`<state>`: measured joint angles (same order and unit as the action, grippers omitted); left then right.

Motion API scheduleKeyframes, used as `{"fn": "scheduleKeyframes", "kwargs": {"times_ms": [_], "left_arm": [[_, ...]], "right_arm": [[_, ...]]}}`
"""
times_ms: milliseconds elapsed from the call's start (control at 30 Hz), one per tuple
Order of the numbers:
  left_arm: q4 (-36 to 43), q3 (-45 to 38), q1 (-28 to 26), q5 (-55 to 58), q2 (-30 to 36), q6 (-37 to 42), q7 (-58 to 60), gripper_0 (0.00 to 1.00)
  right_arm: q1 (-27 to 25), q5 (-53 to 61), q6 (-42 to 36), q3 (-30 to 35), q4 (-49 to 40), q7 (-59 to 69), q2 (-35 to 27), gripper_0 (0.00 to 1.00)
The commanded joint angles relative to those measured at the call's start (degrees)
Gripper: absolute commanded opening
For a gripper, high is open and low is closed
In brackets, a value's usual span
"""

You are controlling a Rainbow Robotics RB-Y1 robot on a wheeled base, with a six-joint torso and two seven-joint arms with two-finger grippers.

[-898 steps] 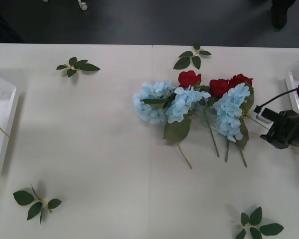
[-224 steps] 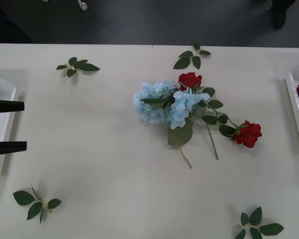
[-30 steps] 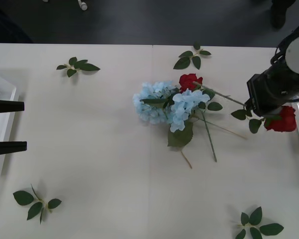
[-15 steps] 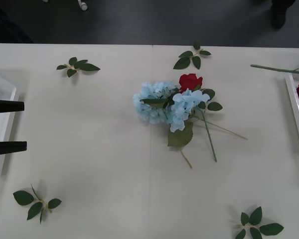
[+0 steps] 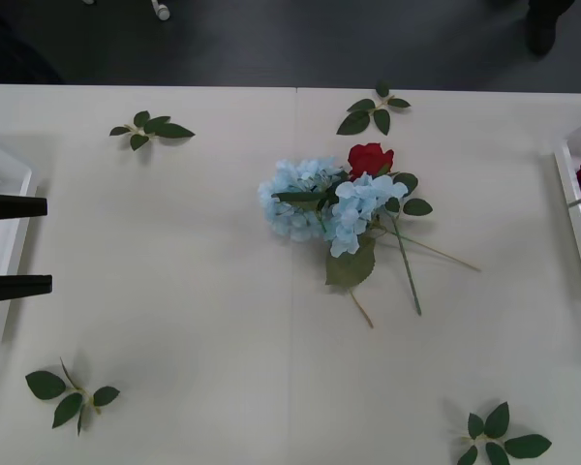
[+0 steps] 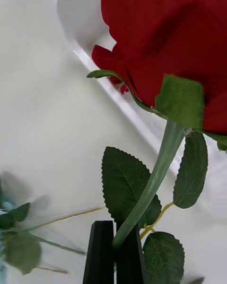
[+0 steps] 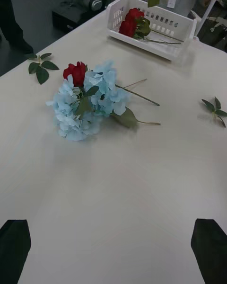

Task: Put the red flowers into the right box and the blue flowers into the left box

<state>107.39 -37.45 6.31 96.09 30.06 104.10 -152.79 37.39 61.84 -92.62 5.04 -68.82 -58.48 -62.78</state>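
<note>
The table (image 5: 174, 320) is mostly bare now, with one clump left in the middle: two blue flowers (image 5: 315, 199) bunched together and a single red flower (image 5: 369, 158) tucked right against their far side, stems crossing underneath. That tangle looks like the biggest trouble spot to me. Grab the rose and a hydrangea could easily come along into the wrong box.

The right box (image 7: 156, 26) already has a couple of roses lying in it. The right gripper (image 6: 113, 253) has its black fingers pinched together on the stem of another red rose (image 6: 179, 38), up near the stem's top end, with the head hanging above the box rim. My worry is that a thin stem held that high can swivel or slip. If the jaws let go while the head is over the rim and not past it, the rose could flop half out onto the table.

The left box (image 5: 0, 184) sits at the left edge of the table. The left gripper (image 7: 111, 246) hovers there with fingers spread wide, holding nothing.

The loose leaf sprigs (image 5: 150, 129) scattered near the corners are small fry, though one could get picked up by mistake.
</note>
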Motion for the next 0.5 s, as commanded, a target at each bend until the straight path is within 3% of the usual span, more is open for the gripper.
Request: {"fn": "scheduleKeyframes", "kwargs": {"times_ms": [33,500], "left_arm": [[0.63,-0.69,0.81,0.15,0.96,-0.56,-2.21,1.00],[0.63,-0.69,0.81,0.15,0.96,-0.56,-2.21,1.00]], "right_arm": [[1.20,-1.29,1.65,-0.12,4.48,-13.06,-4.02,0.00],[0.76,-4.63,15.27,-0.03,19.60,-42.95,-4.89,0.00]]}}
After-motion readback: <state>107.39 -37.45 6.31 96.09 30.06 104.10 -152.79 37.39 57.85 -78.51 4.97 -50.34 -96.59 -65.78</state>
